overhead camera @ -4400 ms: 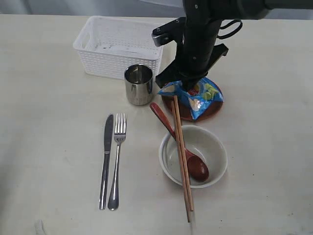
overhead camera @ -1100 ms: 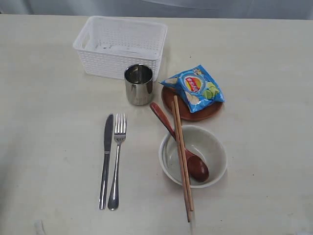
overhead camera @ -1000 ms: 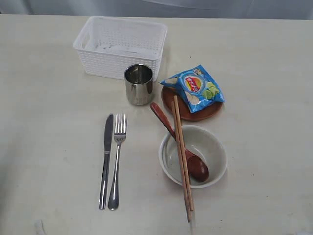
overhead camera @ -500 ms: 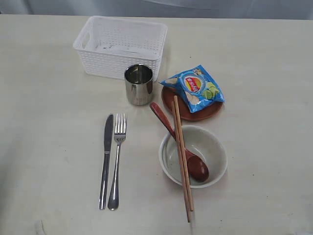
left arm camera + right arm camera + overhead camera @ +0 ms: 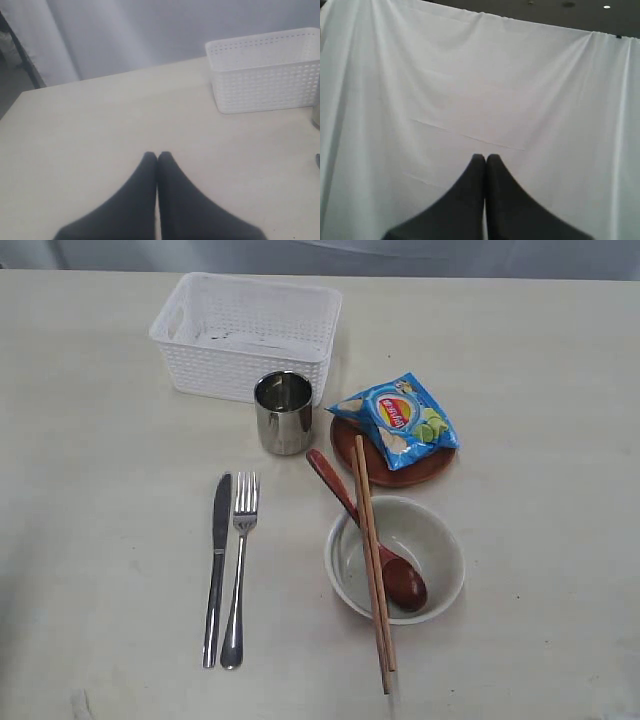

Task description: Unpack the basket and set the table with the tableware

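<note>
basket (image 5: 240, 375) looks empty at 11 o'clock on the worktop (image 5: 100, 540). cup (image 5: 284, 412), knife (image 5: 217, 565), fork (image 5: 238, 570), bowl (image 5: 445, 540), spoon (image 5: 400, 580), chopsticks (image 5: 372, 560), plate (image 5: 400, 476) are out; bag (image 5: 400, 420) lies on the plate. task seems done. left pincer (image 5: 157, 156) and right pincer (image 5: 485, 157) are together, empty.

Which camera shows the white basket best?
The exterior view: the whole basket shows from above, inside included. The left wrist view catches only its lattice side; the right wrist view, nothing of it.

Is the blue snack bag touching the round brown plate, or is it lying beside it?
Touching. The exterior view shows the snack bag lying on top of the plate and covering most of it.
</note>
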Tool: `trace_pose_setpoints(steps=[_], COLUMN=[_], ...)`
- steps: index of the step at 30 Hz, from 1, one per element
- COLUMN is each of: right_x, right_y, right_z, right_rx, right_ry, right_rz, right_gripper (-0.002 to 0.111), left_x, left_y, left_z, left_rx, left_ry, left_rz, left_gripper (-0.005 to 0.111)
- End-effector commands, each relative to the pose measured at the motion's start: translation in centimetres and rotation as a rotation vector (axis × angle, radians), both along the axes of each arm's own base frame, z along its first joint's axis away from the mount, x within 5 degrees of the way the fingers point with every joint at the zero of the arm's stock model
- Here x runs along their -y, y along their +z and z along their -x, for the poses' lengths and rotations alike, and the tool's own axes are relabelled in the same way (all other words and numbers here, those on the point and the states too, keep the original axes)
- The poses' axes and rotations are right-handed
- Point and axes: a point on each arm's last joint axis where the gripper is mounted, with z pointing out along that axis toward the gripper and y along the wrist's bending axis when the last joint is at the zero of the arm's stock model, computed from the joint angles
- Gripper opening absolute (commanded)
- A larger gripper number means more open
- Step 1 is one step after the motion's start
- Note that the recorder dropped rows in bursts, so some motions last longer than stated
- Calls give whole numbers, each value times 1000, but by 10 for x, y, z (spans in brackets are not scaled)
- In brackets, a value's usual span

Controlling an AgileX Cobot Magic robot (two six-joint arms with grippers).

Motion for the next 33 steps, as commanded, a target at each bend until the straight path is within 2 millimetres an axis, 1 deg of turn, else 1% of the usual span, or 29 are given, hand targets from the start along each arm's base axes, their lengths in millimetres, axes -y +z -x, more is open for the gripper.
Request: trace_pose_setpoints(steps=[1,4,7,9,14,20,22,24,33], right_x=[1,5,9,11,13,9,7,8,10], right_y=[-26,-49,-74,-90,-130,-185,-189,-200,-215], right_z=[-36,-58,-79,-90,-109,-124,-125,-126,-126], right_rx=[-22,-51,-37,-19,-56,-171,-187,-307,-469], right_ry=[-76,-120,-168,-196,-233,-143,-114,-114,-127], right_rz=[-9,-32,-53,-41,41,66,77,87,73], right_gripper=[0,0,0,0,0,0,0,0,0], left_x=[1,1,1,1,1,1,1,1,1], left_y=[0,0,0,0,0,0,0,0,0], left_z=[0,0,0,0,0,0,0,0,0], left_rx=[11,11,11,11,11,11,11,11,11], left_ry=[-7,-7,-7,-7,-7,-7,-7,-7,-7], left_rz=[12,12,12,12,12,12,12,12,10], left_gripper=[0,0,0,0,0,0,0,0,0])
